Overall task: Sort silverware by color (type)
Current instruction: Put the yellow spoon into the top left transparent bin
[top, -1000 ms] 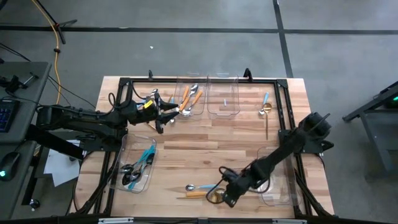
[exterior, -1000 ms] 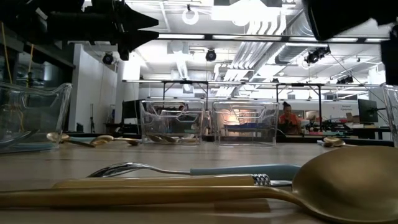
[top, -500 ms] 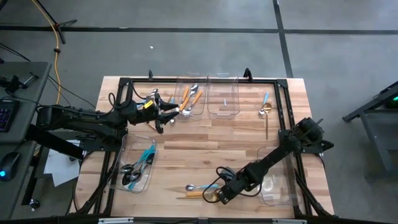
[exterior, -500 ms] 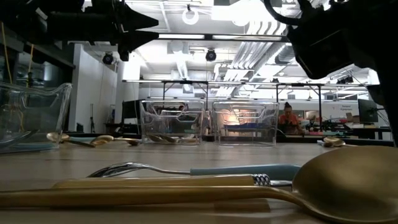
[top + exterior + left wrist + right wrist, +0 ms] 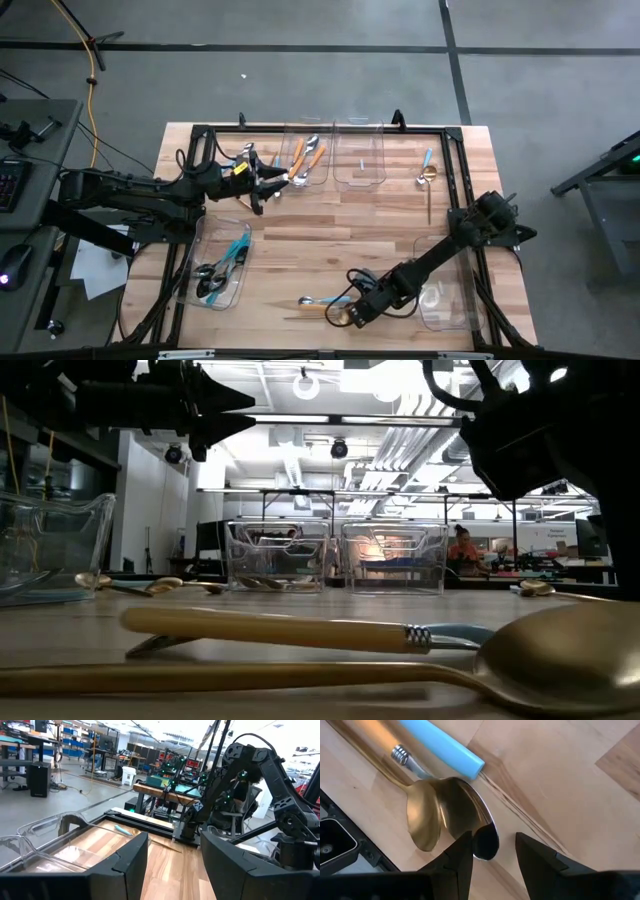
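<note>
At the table's near edge lie a gold spoon (image 5: 560, 660), an orange-handled piece (image 5: 270, 628) and a silver spoon with a light-blue handle (image 5: 318, 300). The orange handle slants, its free end raised. My right gripper (image 5: 347, 314) points steeply down over the spoon bowls (image 5: 447, 812), open, with the shiny bowl's tip (image 5: 485, 845) between its fingers. My left gripper (image 5: 268, 182) hangs level and open beside the far bin of orange-handled silverware (image 5: 308, 160), nothing between its fingers (image 5: 174, 865). My right gripper comes from above, slanting down, its open fingers on either side of the shiny bowl's tip (image 5: 481, 834). One finger (image 5: 462, 852) stands right against the bowl's rim; whether it presses on it I cannot tell. The bowl lies on the table.
A second clear bin (image 5: 360, 160) stands at the far edge. A near-left bin (image 5: 220, 268) holds blue-handled dark pieces, and a near-right bin (image 5: 445, 295) sits beside my right arm. A blue-handled spoon (image 5: 427, 160) and a gold piece (image 5: 430, 200) lie far right.
My right gripper has sunk toward the spoon bowls and shifted a little toward the table's left edge. The orange-handled piece has tipped: its handle's free end has risen off the gold spoon's handle, while its head end has stayed down.
</note>
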Robot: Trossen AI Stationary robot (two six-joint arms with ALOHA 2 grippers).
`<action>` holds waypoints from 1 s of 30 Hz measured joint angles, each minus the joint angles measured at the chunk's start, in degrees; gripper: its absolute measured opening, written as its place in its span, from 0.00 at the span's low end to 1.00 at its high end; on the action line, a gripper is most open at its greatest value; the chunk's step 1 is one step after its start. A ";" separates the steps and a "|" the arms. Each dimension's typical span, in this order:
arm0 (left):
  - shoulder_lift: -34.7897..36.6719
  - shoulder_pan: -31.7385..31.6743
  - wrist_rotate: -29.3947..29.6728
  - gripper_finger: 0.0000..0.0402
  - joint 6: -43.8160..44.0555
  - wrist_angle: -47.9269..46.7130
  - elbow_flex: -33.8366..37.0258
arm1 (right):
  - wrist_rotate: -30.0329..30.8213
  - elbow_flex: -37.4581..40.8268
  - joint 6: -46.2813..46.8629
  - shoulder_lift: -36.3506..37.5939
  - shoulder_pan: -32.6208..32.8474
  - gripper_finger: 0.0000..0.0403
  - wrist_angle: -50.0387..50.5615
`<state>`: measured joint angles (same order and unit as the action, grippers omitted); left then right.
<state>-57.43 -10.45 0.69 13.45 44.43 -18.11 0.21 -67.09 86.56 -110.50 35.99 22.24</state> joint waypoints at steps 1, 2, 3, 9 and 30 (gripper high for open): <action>0.00 0.00 0.00 0.42 0.00 0.00 0.00 | 0.20 0.00 0.00 0.00 0.00 0.33 -0.02; 0.00 0.01 0.00 0.42 0.00 0.00 0.00 | 0.40 0.00 0.00 0.05 0.00 0.33 -0.02; 0.00 0.01 0.00 0.42 -0.01 -0.05 0.00 | 0.64 0.00 -0.02 0.12 0.00 0.33 -0.02; 0.00 0.01 0.00 0.42 0.00 -0.07 0.00 | 0.85 0.00 -0.15 0.13 -0.11 0.27 -0.46; 0.00 0.01 0.00 0.42 -0.02 -0.03 0.00 | 1.00 0.07 -3.07 1.58 -0.29 0.01 -0.36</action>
<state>-57.43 -10.44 0.69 13.43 44.40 -18.11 1.22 -67.02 83.50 -108.91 35.70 21.88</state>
